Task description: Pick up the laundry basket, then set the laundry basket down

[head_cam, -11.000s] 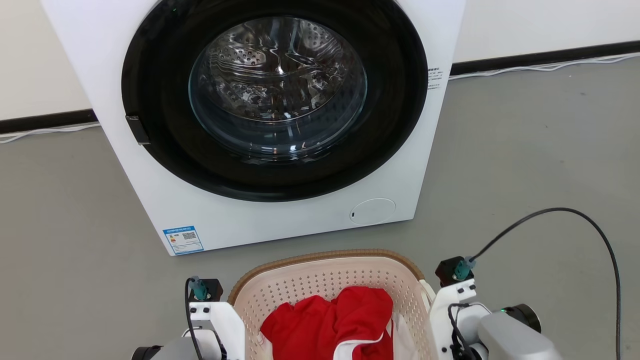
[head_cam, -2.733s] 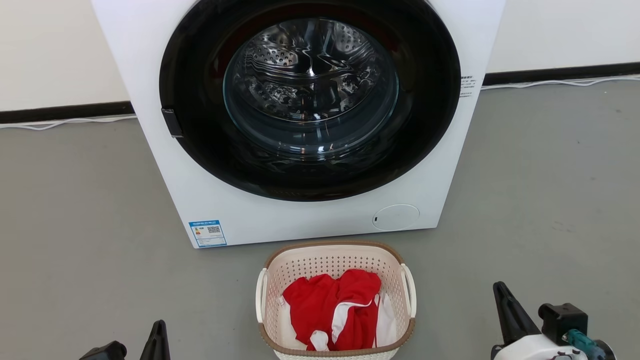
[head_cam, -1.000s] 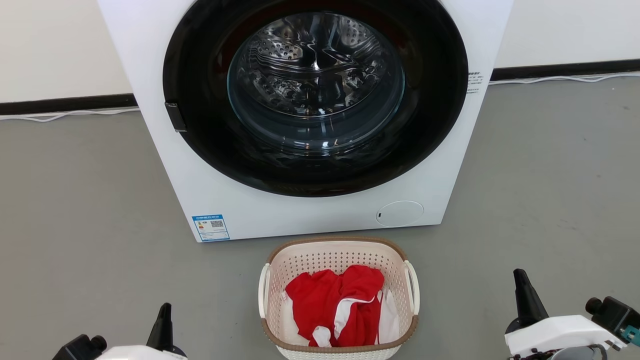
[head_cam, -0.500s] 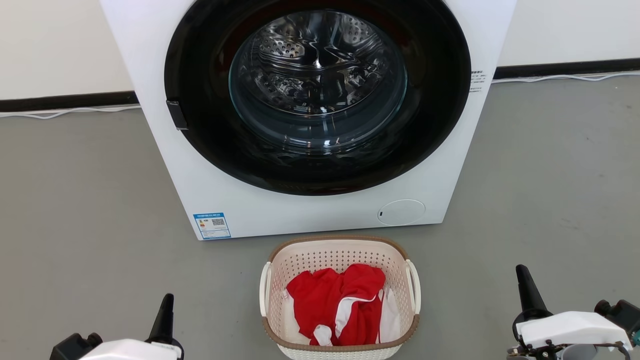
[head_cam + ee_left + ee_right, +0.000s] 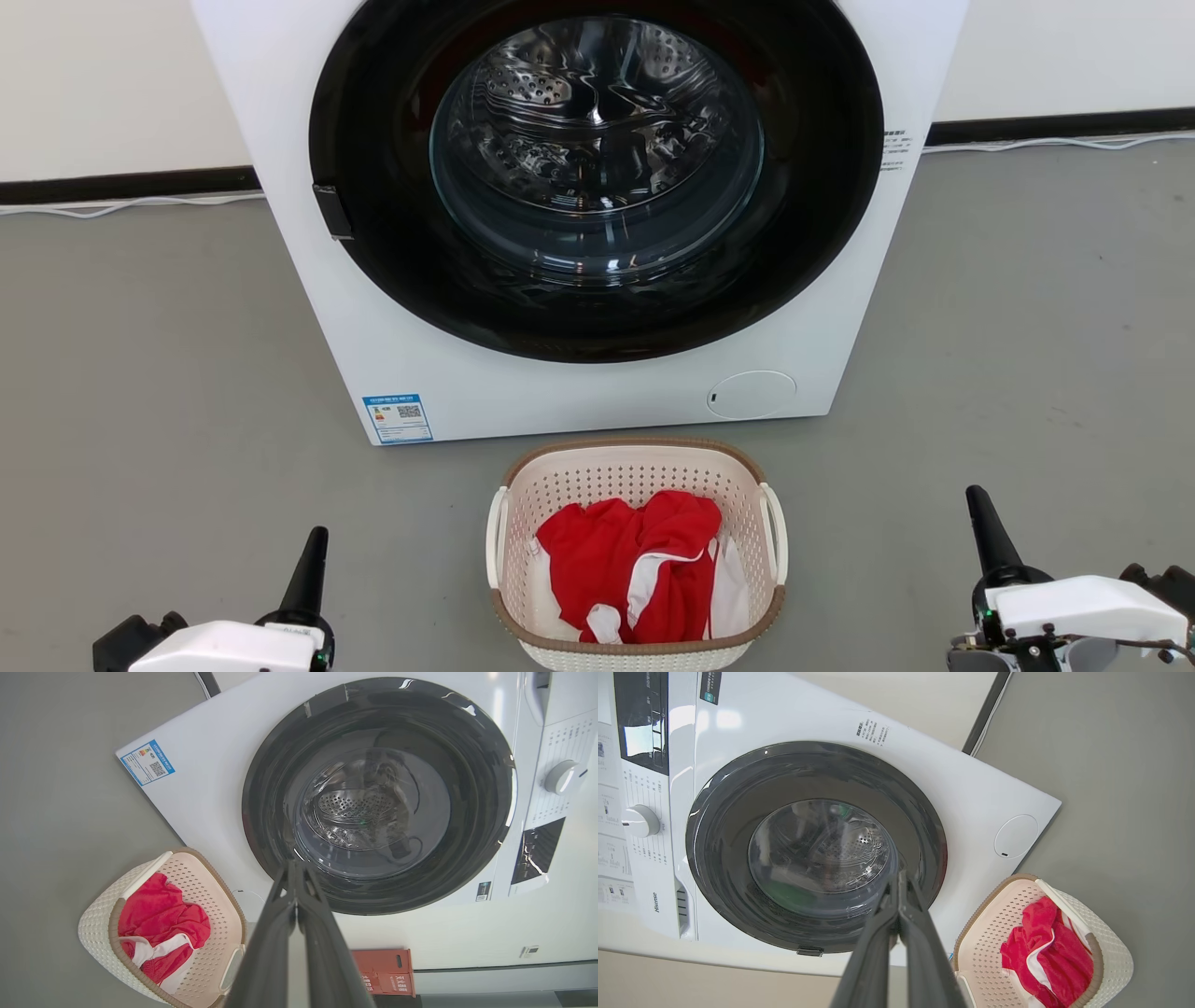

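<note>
Jaws on your left gripper are pressed together with nothing between them. Same on your right gripper: closed, empty. Both sit low at the corners of the head view, pointing up toward the washer, well apart from the basket on either side.

The small cream-white perforated plastic laundry basket with a brown woven-look rim stands upright on the grey floor. It's between your two grippers, just in front of the white front-loading washing machine; can't tell if it touches the base. A crumpled red-and-white garment lies inside.

Its white side handles face left and right, one toward each gripper. My read: it's set that way so each arm can take a handle for a two-arm lift. It sits right under the round black-framed glass door, likely for easy loading.

Nothing holds the basket, so you're either ahead of the lift or done with the set-down. Can't tell which from here.

Writing:
- The right wrist view shows the brand mark "Hisense" on the front panel, below the white dial.
- The blue sticker at the front's lower left has a QR code; text too small.
- The small print lines by the door's right edge are unreadable.
- The red crate in the left wrist view has white characters I can't read.
</note>
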